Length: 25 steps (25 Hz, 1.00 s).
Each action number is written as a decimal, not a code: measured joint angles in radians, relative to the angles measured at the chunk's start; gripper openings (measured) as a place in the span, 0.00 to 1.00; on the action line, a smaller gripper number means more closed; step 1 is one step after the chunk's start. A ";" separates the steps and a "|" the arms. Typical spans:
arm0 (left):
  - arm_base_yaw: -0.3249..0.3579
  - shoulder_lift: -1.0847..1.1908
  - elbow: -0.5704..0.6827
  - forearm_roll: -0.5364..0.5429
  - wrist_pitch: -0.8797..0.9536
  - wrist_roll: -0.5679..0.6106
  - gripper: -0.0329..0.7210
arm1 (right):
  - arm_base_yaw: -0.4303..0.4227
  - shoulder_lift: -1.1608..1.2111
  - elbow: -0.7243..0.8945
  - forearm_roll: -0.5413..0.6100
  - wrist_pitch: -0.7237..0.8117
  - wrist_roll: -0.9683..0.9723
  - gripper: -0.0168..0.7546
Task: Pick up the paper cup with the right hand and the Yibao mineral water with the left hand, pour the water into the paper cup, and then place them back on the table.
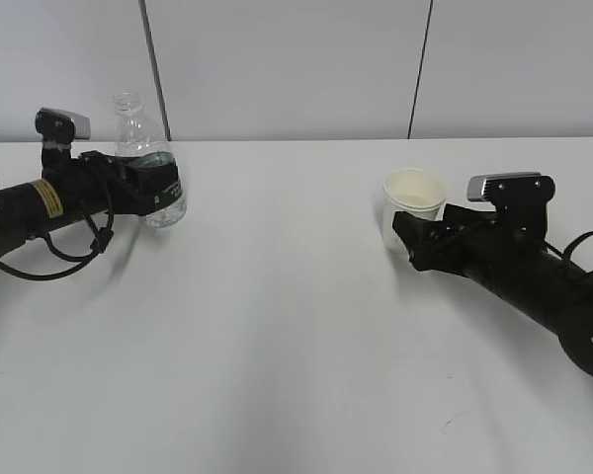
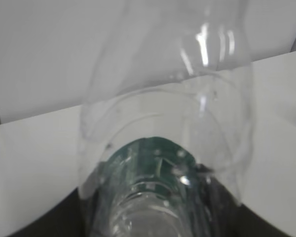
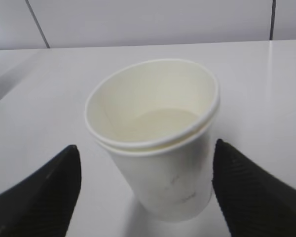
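Exterior view: your left hand (image 1: 143, 188) clamps the Yibao mineral water (image 1: 148, 163) at nine o'clock; your right hand (image 1: 415, 237), fingers apart, straddles the paper cup (image 1: 412, 202) at three o'clock; letting go of the bottle and backing away remain.

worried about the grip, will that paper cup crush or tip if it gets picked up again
The paper cup looks thin-walled and probably light, so a hard squeeze could buckle it. It tapers to a narrow base, so a nudge from one side of the right tool might tip it. It appears to be two nested cups, perhaps slightly stiffer.

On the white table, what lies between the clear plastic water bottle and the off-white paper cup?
Nothing: in the exterior view only bare white table separates the clear ribbed bottle from the off-white paper cup.
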 joint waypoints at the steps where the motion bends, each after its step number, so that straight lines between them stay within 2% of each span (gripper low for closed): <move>1: 0.000 0.000 0.000 0.000 0.000 0.000 0.46 | 0.000 -0.011 0.016 0.002 -0.002 -0.003 0.86; 16: 0.000 0.000 0.000 -0.004 0.002 0.000 0.47 | 0.000 -0.239 0.233 0.043 -0.004 -0.060 0.83; 19: 0.000 0.000 0.000 -0.004 -0.002 0.000 0.58 | 0.000 -0.275 0.245 0.043 -0.004 -0.063 0.83; 23: 0.000 0.007 0.000 0.010 -0.012 0.000 0.79 | 0.000 -0.304 0.247 0.044 -0.004 -0.064 0.82; 25: 0.000 0.008 0.000 0.016 -0.019 0.000 0.83 | 0.000 -0.314 0.249 0.044 -0.004 -0.064 0.81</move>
